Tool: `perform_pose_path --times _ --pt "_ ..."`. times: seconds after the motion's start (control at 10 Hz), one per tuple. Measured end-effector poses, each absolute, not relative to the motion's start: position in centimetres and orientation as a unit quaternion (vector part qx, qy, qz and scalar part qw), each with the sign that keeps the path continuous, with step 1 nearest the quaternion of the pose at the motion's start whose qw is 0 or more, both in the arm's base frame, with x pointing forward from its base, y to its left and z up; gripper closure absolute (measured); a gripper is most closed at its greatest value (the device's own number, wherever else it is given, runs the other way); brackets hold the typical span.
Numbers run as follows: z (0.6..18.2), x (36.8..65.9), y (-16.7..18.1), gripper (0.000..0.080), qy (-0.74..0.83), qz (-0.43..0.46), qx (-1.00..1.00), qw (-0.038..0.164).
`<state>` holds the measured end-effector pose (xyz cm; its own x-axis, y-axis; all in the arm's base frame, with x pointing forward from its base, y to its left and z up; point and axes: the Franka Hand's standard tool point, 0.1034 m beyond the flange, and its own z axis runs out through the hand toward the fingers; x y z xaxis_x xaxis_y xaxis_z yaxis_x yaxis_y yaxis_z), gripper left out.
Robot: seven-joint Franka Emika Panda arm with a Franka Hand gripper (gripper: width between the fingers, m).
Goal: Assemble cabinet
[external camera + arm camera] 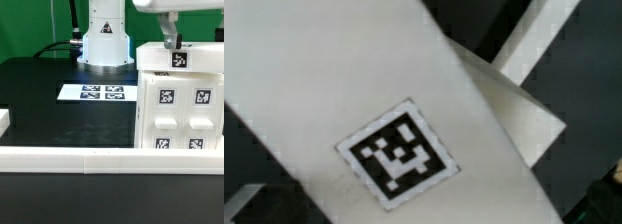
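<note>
White cabinet (178, 118) is standing directly beneath the claw (171, 44), which is hanging at its top edge; its fingers are wide open.

The cabinet (183, 100) is white with square black-and-white tags (402, 155), the marker board (97, 93) white with similar tags, the table (45, 110) black, the backdrop (30, 25) green, the front rail (100, 157) white.
</note>
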<state>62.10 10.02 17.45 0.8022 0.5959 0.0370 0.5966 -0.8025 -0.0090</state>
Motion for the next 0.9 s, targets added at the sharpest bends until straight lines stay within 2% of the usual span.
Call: perform_pose_path --times 0.3,0.7,0.8,0.9 --pt "17.4 62.1 9.8 0.0002 -0.423 -0.014 -0.906 0.002" --pt "16.3 61.8 9.6 0.0002 -0.425 -0.003 -0.905 0.001" --pt "16.3 61.8 9.6 0.0045 -0.42 -0.003 -0.907 0.001" --pt "16.3 61.8 9.6 0.0182 -0.417 -0.003 -0.909 0.001"
